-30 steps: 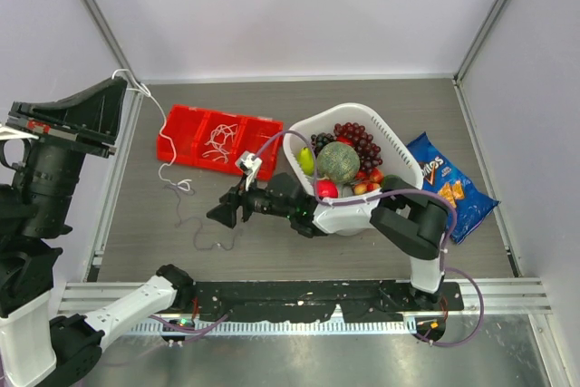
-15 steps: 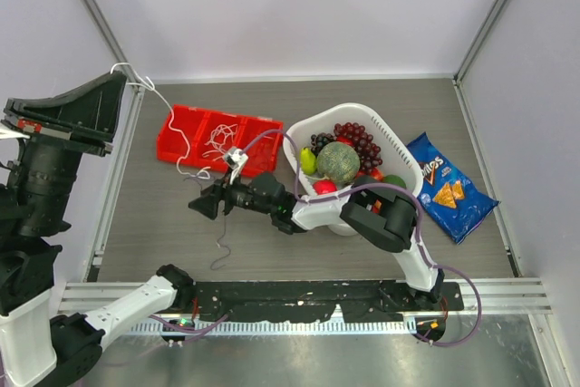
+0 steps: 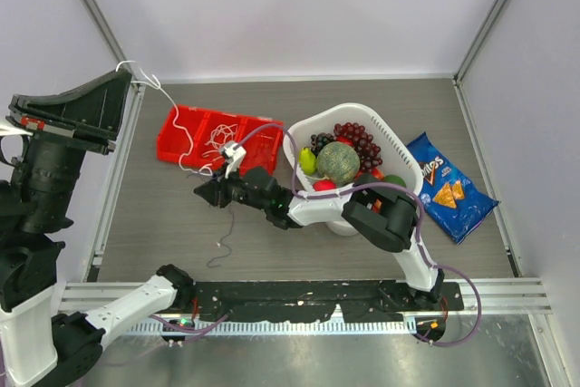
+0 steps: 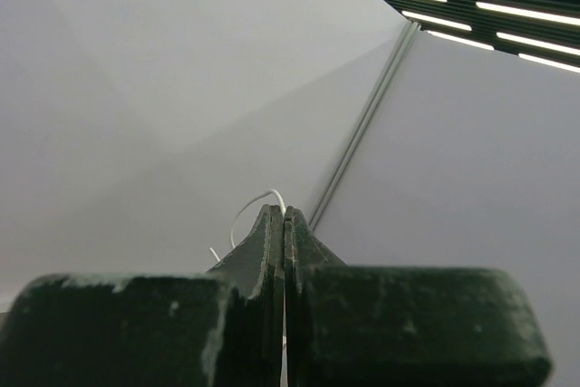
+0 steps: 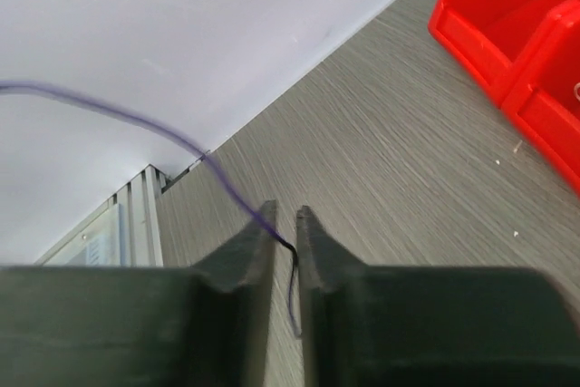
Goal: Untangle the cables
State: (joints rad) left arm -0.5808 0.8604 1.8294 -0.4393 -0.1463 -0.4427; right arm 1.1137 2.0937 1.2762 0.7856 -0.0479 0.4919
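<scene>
My left gripper [image 3: 121,80] is raised high at the far left and is shut on a thin white cable [image 3: 169,116]. That cable hangs down to the red bin [image 3: 177,123], where white coils [image 3: 217,140] lie. In the left wrist view the jaws [image 4: 284,211] are pressed together and a loop of the white cable [image 4: 251,207] pokes out past the tips. My right gripper [image 3: 201,195] is low over the table, in front of the bin. Its jaws [image 5: 283,215] have closed to a narrow slit around a thin purple cable [image 5: 136,120]. This purple cable [image 3: 225,237] trails toward the table's near edge.
A white basket [image 3: 400,148] full of fruit stands right of centre, beside my right arm. A blue chips bag [image 3: 444,188] lies at the right. The red bin is just behind my right fingers. A metal rail [image 3: 114,192] runs down the table's left edge.
My right gripper swung left toward the purple cable and closed from wide open to a slit around it. The left gripper stayed raised on the white cable.
</scene>
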